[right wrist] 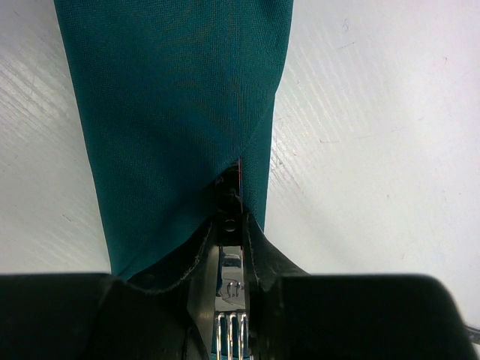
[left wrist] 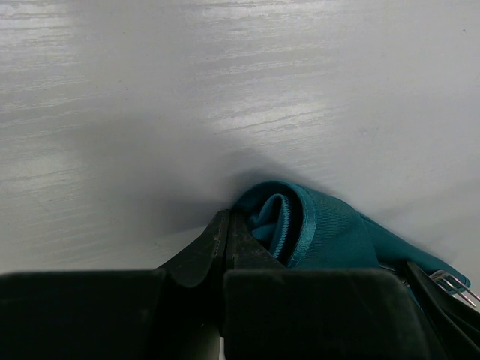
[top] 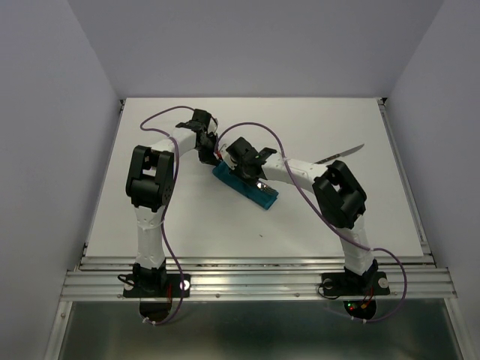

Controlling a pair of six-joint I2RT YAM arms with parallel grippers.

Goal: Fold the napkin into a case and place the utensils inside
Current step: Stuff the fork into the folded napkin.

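**Worktop layout.** The case, a narrow strip of folded teal cloth, lies near the middle of the worktop. It runs diagonally from far-left to near-right. The knife lies well apart from it on the far right of the worktop. Its silver blade points right, and its handle end is partly hidden behind the right arm.

**Left gripper.** This gripper is positioned at the far-left end of the case. In the left wrist view the fingers are pressed together with no gap between them. The rolled, open end of the cloth sits directly against their tips. Whether a layer of cloth is pinched between the fingers cannot be determined from the views.

**Right gripper.** This gripper is positioned over the middle of the case, above the cloth. In the right wrist view the fingers are closed to a narrow slot and clamp the fork by its shaft. The tines point back towards the camera. The handle end points forward and passes under a slanting edge of the cloth, where two layers of the case overlap. The part of the fork beyond that edge is hidden by the cloth.
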